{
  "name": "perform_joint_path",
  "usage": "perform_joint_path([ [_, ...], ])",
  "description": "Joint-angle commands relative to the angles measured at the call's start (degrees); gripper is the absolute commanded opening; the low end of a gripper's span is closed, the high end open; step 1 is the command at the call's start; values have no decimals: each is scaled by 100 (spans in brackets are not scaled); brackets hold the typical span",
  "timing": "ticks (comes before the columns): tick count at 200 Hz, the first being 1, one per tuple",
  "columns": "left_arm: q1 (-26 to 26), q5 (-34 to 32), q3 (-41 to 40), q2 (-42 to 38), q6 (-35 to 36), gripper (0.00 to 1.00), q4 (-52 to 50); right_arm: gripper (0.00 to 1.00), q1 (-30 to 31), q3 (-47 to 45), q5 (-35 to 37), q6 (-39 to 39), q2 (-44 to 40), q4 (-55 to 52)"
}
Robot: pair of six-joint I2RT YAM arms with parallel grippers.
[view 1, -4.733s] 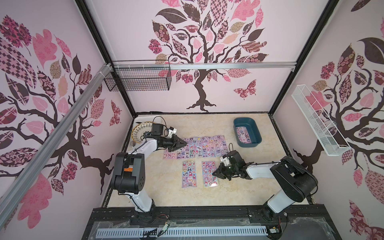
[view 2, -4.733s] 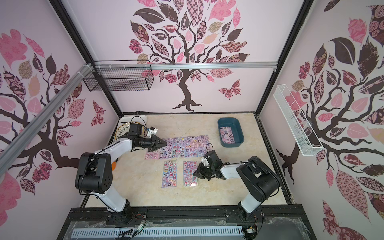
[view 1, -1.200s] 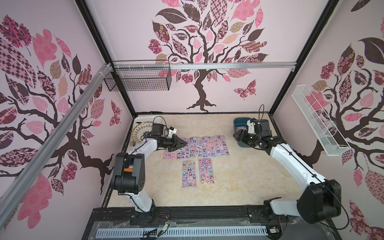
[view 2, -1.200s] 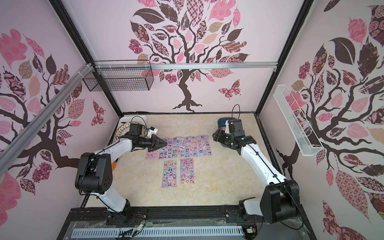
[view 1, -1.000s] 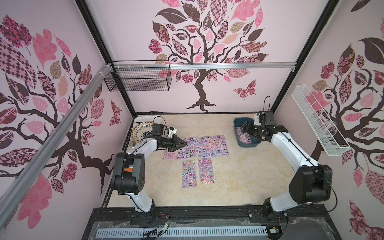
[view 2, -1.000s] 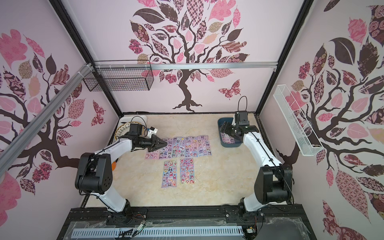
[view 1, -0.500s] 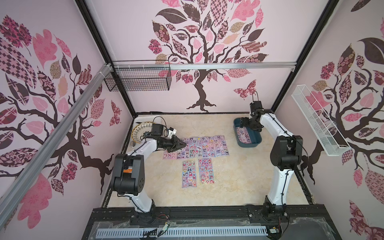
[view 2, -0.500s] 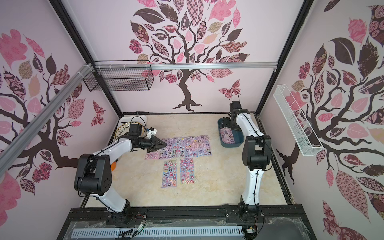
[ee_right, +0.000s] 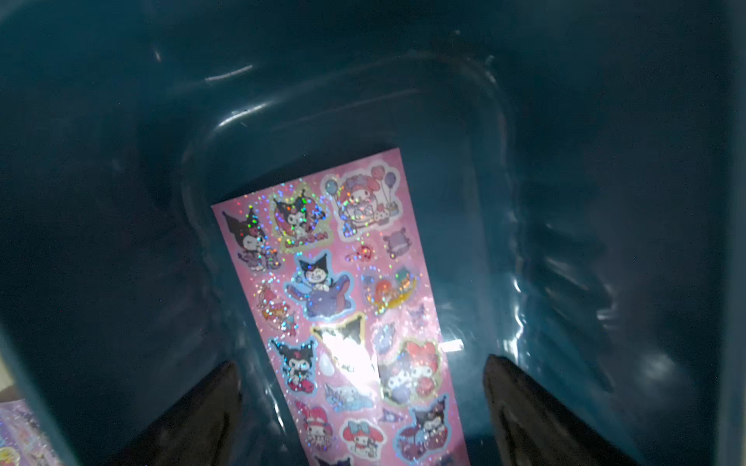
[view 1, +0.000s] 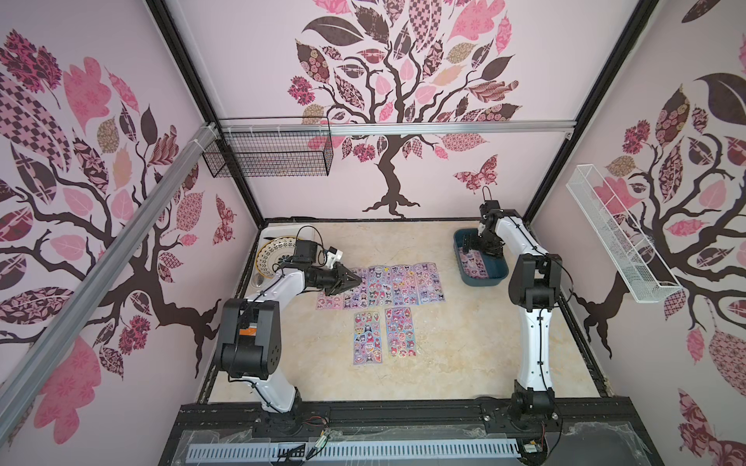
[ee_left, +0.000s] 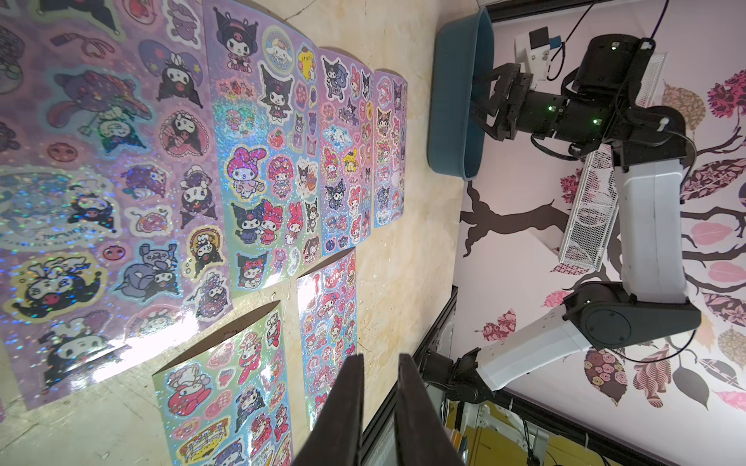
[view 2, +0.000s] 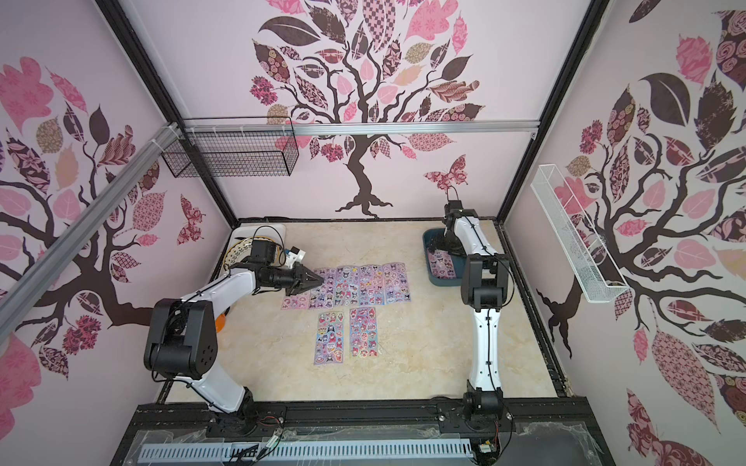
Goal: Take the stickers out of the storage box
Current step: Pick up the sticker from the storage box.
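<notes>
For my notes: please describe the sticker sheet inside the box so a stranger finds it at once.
Find the dark teal storage box near the table's far right corner. On its floor, under the open right gripper, lies one pink sticker sheet. All other sheets lie out on the table.

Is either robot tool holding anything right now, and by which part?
Nothing is held. The right tool gapes empty inside the storage box above a pink sticker sheet; the left tool is empty too.
</notes>
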Motion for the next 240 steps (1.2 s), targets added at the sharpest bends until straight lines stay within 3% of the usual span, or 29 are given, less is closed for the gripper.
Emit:
perform_joint_path([
  [1, 25, -1, 125, -73, 102, 21, -38, 98, -5, 323, 68, -246, 409, -422],
  [61, 27, 61, 141, -12, 65, 21, 1, 99, 8, 526, -208, -425, 709, -463],
  [134, 36, 61, 143, 1, 63, 21, -5, 95, 5, 386, 41, -443, 792, -513],
  [185, 42, 68, 146, 19, 69, 21, 1, 78, -2, 163, 54, -410, 690, -399],
  [240, 36, 65, 130, 37, 54, 21, 22, 51, -5, -78, -153, -338, 433, -124],
])
